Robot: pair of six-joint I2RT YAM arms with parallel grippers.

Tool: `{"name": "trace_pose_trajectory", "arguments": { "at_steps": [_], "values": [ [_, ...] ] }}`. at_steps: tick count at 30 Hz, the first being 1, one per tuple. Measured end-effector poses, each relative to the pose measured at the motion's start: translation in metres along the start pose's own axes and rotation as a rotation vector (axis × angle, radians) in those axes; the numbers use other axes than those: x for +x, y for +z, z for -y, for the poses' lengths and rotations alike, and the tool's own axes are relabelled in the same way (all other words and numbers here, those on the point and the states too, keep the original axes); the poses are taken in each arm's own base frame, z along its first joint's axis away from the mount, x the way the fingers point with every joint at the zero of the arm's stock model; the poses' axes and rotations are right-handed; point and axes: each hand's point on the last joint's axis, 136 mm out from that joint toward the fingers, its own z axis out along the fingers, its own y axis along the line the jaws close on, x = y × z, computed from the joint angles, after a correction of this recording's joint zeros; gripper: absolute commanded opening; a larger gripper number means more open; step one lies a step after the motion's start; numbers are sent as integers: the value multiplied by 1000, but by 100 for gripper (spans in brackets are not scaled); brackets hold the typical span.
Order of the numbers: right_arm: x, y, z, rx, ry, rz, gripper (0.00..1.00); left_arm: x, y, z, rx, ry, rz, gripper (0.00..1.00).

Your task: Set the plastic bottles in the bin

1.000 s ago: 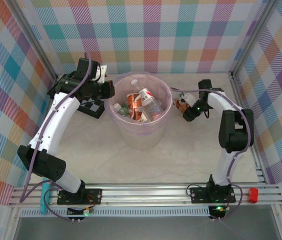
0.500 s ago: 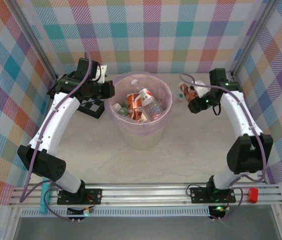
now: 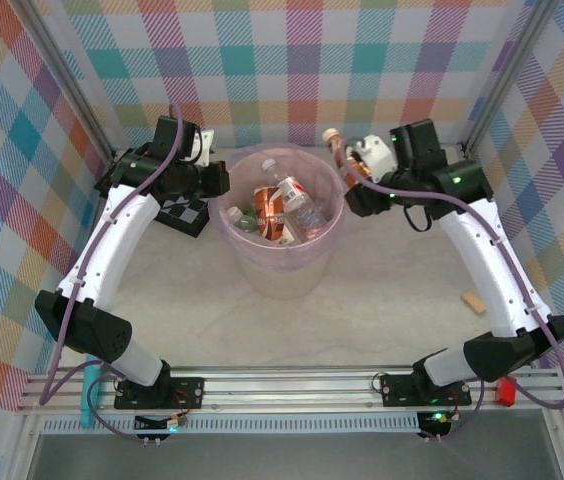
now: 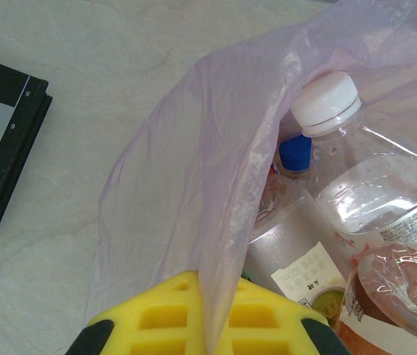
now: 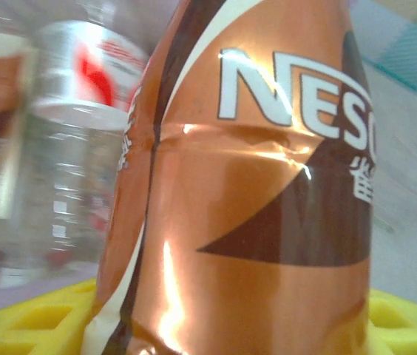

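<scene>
The pale pink bin (image 3: 284, 272) with its lilac bag (image 4: 182, 177) stands mid-table and holds several plastic bottles (image 3: 284, 210). Inside it are a clear white-capped bottle (image 4: 364, 177), a blue-capped one (image 4: 295, 152) and a frosted one (image 4: 297, 248). My left gripper (image 3: 224, 181) is at the bin's left rim, its yellow fingers (image 4: 157, 318) shut on the bag's edge. My right gripper (image 3: 350, 178) hovers at the bin's right rim, shut on an orange-brown labelled bottle (image 3: 339, 155) (image 5: 253, 214) that points up and away. Beyond it lies a clear red-labelled bottle (image 5: 68, 140).
A black-and-white checkerboard (image 3: 184, 212) (image 4: 1, 140) lies left of the bin under my left arm. A small tan cork-like piece (image 3: 473, 302) rests on the table at the right. Plaid walls close in the back and sides.
My right arm lifted the orange-labelled bottle off the table at the right and swung it up to the bin's right rim. The tan piece now shows. The left arm stayed put.
</scene>
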Motion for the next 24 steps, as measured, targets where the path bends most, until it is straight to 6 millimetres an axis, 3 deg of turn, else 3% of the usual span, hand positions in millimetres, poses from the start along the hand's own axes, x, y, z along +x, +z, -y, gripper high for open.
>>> {"name": "trace_pose_trajectory", "arguments": {
  "at_steps": [4,7,12,18,20,24],
  "values": [
    [-19,3,-40,-58,-72,12,60,0,0,0,0,0,0,0],
    [-21,21,-52,-68,-93,-30,62,0,0,0,0,0,0,0],
    [-5,50,-47,-27,-90,-135,69,0,0,0,-1,0,0,0],
    [-6,46,-50,-26,-101,-135,88,0,0,0,0,0,-1,0],
    [-7,42,-49,-24,-102,-133,88,0,0,0,0,0,-1,0],
    [-23,26,-46,-9,-112,-80,78,0,0,0,1,0,-2,0]
  ]
}}
